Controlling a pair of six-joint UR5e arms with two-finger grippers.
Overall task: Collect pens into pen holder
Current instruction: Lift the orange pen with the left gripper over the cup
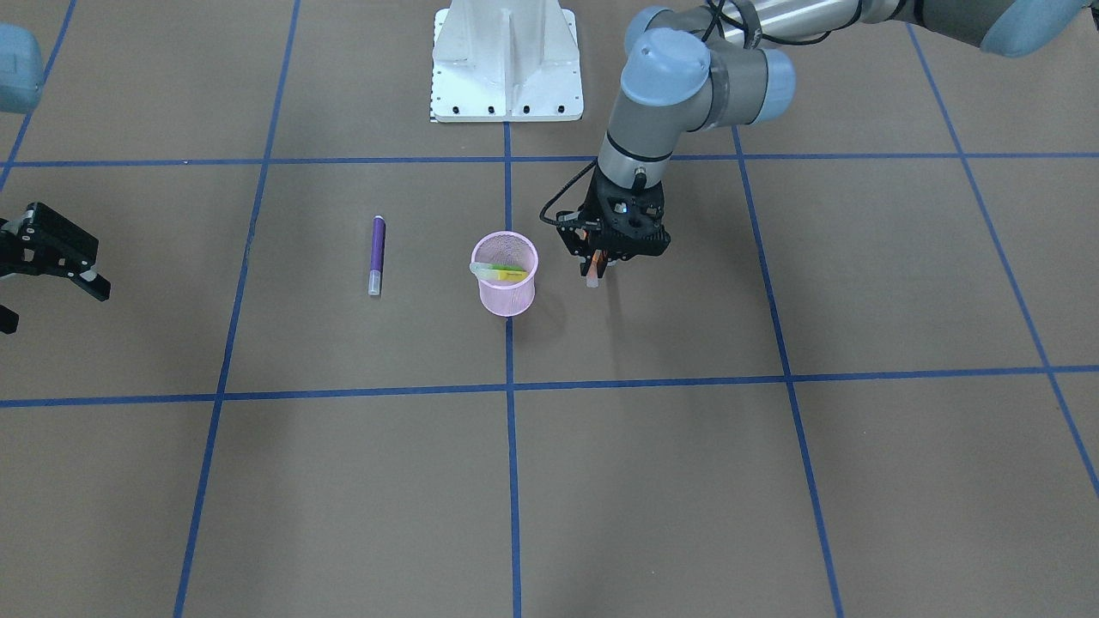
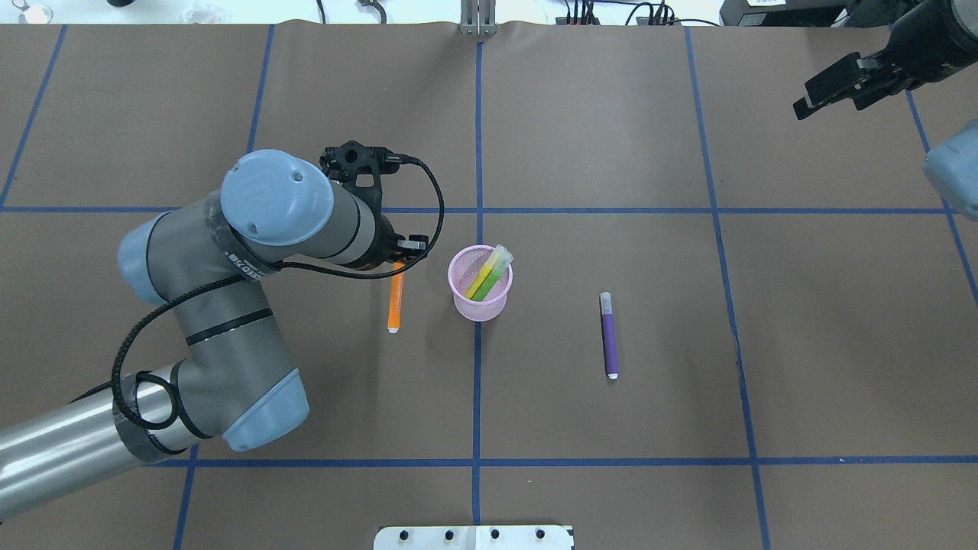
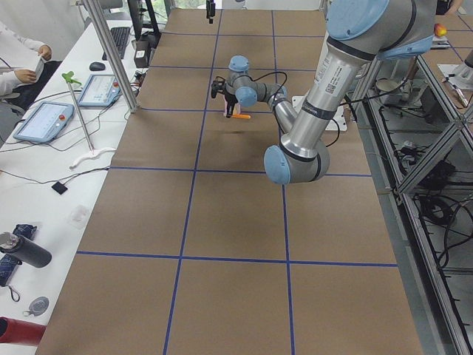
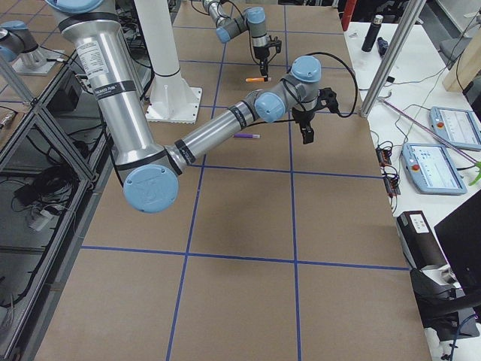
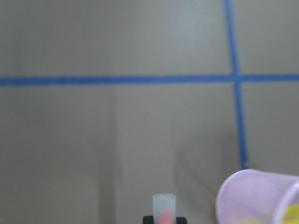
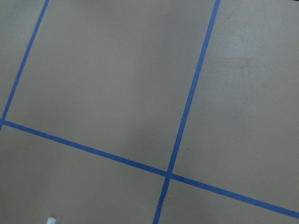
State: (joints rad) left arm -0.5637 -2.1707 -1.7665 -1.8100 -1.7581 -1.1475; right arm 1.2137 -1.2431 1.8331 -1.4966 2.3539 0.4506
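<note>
One purple pen (image 2: 609,336) is seen lying flat on the desk (image 2: 688,420), to the right of the pink pen holder (image 2: 479,296), in which two yellow-green pens (image 2: 487,279) are leaned. Just left of it, an orange pen (image 2: 394,299) is clamped in the left claw (image 1: 598,264). Farthest off, the right claw (image 1: 53,302) is held with its jaws apart.

Overhead and front-facing views look steeply down from opposite sides, sharing the pen holder (image 2: 481,307).

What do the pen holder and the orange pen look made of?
Pen holder: fine wire mesh, likely metal, matte pink coating; pens show through its wall. Orange pen: probably plastic, smooth barrel with a translucent whitish cap, held in the left gripper.
</note>
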